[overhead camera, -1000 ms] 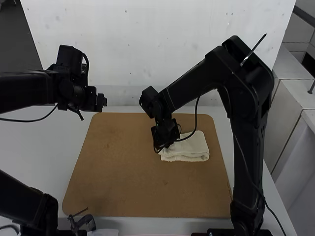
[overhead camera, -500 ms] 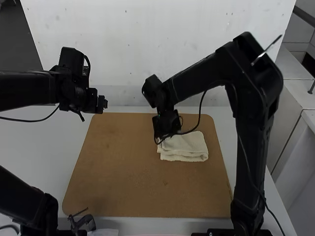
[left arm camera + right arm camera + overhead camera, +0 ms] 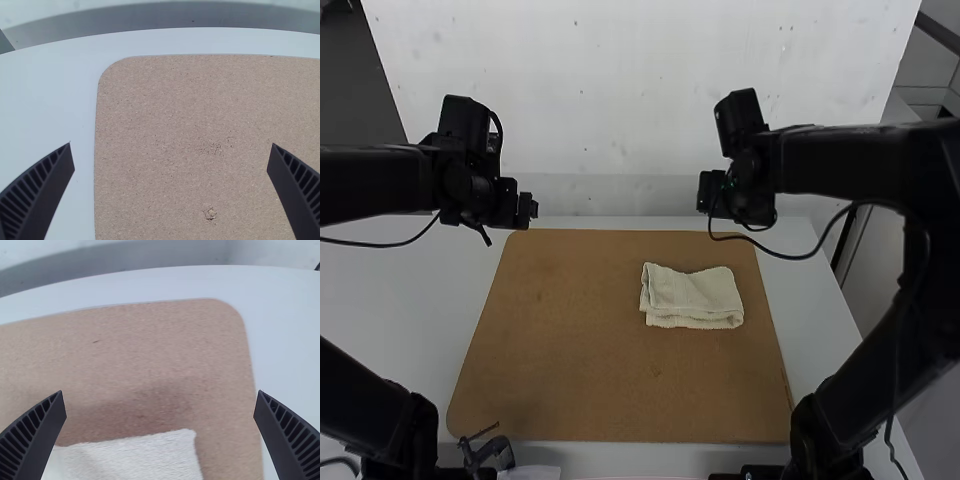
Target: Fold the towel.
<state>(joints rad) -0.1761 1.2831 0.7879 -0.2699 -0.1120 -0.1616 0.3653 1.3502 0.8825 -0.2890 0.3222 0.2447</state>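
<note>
One cream towel (image 3: pixel 692 298), folded, roughly rectangular, on grainy brown board (image 3: pixel 570 340); left gripper (image 3: pixel 528 210), right gripper (image 3: pixel 708 193): jaws apart.

High view: the frame edges cut off parts of the left arm (image 3: pixel 370 185) and right arm (image 3: pixel 860 160); layers in the towel (image 3: pixel 692 292) were too small to count. In the 2 wrist views, the brown board (image 3: pixel 165 105) was cropped; the right also cropped the towel.
</note>
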